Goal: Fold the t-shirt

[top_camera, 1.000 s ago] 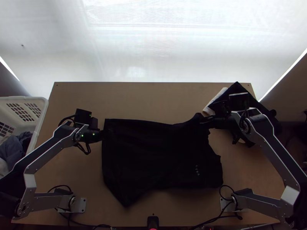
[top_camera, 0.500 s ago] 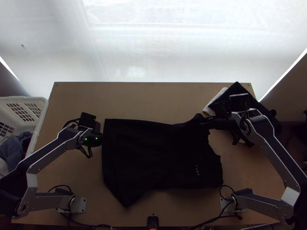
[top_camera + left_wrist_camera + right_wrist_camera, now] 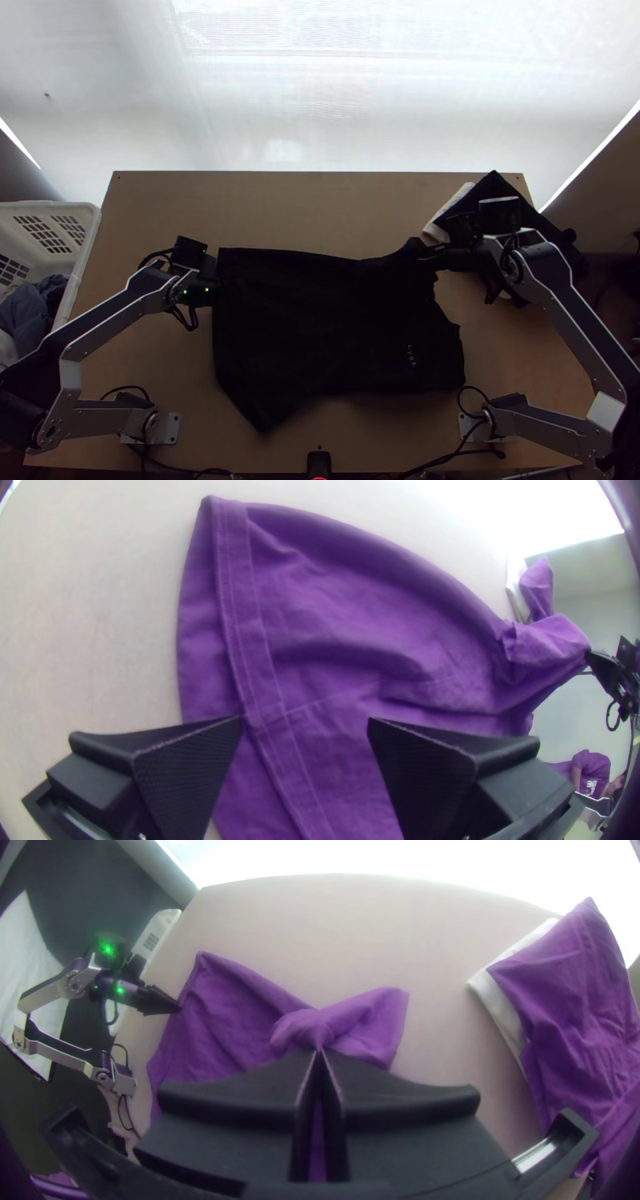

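The black t-shirt (image 3: pixel 320 328) lies across the middle of the table in the top view, its hem edge at the left and one corner pointing to the near edge. At that hem edge is my left gripper (image 3: pixel 218 293). My right gripper (image 3: pixel 422 254) is at the shirt's far right part. In the left wrist view, the left gripper (image 3: pixel 305 720) stands open over the stitched hem of the shirt (image 3: pixel 320 627), which looks purple there. In the right wrist view, the right gripper (image 3: pixel 319 1053) is shut on a gathered, slightly raised bit of the shirt (image 3: pixel 227 1013).
Another dark cloth (image 3: pixel 488 192) lies at the table's far right corner beside a white cloth (image 3: pixel 450 210), partly under the right arm. A white basket (image 3: pixel 88 232) with clothes stands off the left edge. A small black device (image 3: pixel 318 462) is at the near edge.
My left gripper has moved a little to the right and slightly toward the near edge, up to the shirt's hem. The right gripper and the shirt look nearly unchanged.
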`<action>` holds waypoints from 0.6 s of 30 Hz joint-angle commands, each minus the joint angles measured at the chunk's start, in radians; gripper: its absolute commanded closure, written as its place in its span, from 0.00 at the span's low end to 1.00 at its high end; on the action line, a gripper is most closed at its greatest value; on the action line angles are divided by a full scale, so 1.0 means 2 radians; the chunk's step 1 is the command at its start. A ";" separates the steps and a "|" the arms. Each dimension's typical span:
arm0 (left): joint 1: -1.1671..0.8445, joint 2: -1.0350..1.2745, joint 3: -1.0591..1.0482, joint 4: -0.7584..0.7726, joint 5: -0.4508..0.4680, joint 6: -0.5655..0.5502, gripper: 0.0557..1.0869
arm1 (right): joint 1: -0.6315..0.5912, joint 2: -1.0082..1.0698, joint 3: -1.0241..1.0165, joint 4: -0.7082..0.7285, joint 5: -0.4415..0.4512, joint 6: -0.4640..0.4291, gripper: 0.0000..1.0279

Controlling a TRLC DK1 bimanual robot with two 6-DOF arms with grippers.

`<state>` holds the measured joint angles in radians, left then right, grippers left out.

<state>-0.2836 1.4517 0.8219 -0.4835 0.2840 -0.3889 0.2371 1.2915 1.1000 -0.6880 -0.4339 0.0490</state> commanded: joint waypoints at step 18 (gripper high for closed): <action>0.005 -0.001 -0.028 0.039 -0.018 0.010 0.96 | -0.023 -0.012 0.011 0.003 0.001 0.001 0.97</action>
<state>-0.2859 1.4483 0.7864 -0.4221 0.2535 -0.3908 0.2157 1.2716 1.0931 -0.6830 -0.4339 0.0490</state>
